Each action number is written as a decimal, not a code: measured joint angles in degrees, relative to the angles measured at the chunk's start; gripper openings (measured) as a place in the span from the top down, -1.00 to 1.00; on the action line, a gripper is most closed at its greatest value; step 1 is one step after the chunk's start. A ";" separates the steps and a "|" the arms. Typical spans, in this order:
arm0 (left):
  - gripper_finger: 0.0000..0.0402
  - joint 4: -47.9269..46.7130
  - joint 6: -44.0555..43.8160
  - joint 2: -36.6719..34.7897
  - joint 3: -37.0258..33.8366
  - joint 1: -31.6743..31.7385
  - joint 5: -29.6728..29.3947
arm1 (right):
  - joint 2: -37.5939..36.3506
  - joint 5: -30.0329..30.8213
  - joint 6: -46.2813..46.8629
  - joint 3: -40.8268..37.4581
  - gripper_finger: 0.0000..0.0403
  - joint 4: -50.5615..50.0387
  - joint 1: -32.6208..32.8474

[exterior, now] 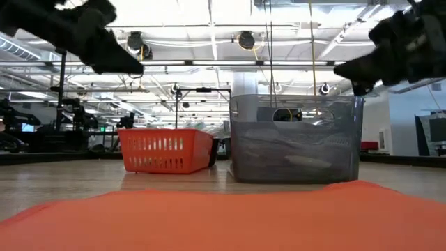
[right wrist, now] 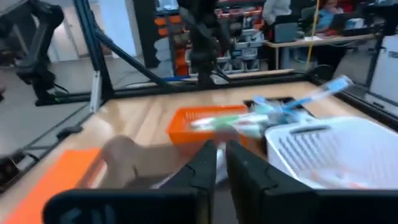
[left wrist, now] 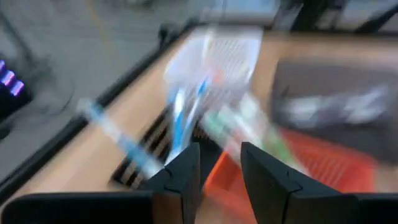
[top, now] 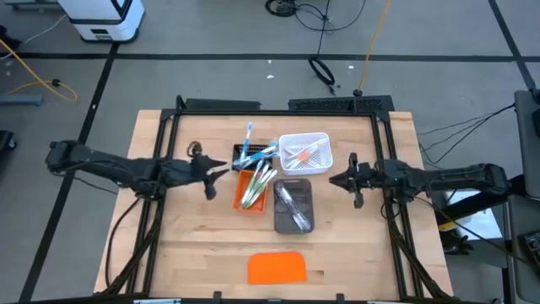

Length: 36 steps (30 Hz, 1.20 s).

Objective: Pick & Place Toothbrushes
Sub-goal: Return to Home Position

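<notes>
Left gripper (top: pixel 221 175), right gripper (top: pixel 335 180) raised, flanking toothbrushes (top: pixel 256 187); left jaws slightly apart, right nearly closed.

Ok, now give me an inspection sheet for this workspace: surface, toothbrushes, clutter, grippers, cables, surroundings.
Surface: wooden table with four bins grouped at its middle.
Job's things: blue toothbrushes in the black bin; green toothbrushes in the orange bin; pink toothbrushes in the white bin; pale grey toothbrushes in the grey bin; none seen loose.
Clutter: orange slab, apart from the bins.
Grippers: left gripper open, empty, left of the bins; right gripper right of them.
Cables: loose cables on the floor beyond the table.
Surroundings: white unit on the floor.
</notes>
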 joint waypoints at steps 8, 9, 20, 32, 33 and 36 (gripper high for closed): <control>0.41 11.79 1.74 -11.78 -12.03 -0.09 3.87 | -7.91 1.44 -0.12 -5.87 0.99 0.30 0.36; 0.41 13.21 1.58 -12.67 -13.15 -0.09 3.90 | -8.21 1.44 -0.19 -5.85 0.99 -0.55 0.50; 0.41 18.71 -2.62 -16.67 -24.32 -0.05 4.97 | -7.73 7.57 -6.72 -5.98 0.98 -4.69 0.59; 0.41 16.41 -0.63 -16.59 -24.32 -0.01 2.26 | -6.12 7.64 -10.19 -6.07 0.98 -6.48 0.57; 0.41 16.62 -0.68 -16.59 -24.32 0.02 2.29 | -5.98 7.61 -10.78 -6.07 0.98 -6.67 0.58; 0.41 16.56 -2.89 -16.57 -24.32 0.02 2.28 | -5.87 7.47 -11.09 -6.07 0.98 -6.86 0.59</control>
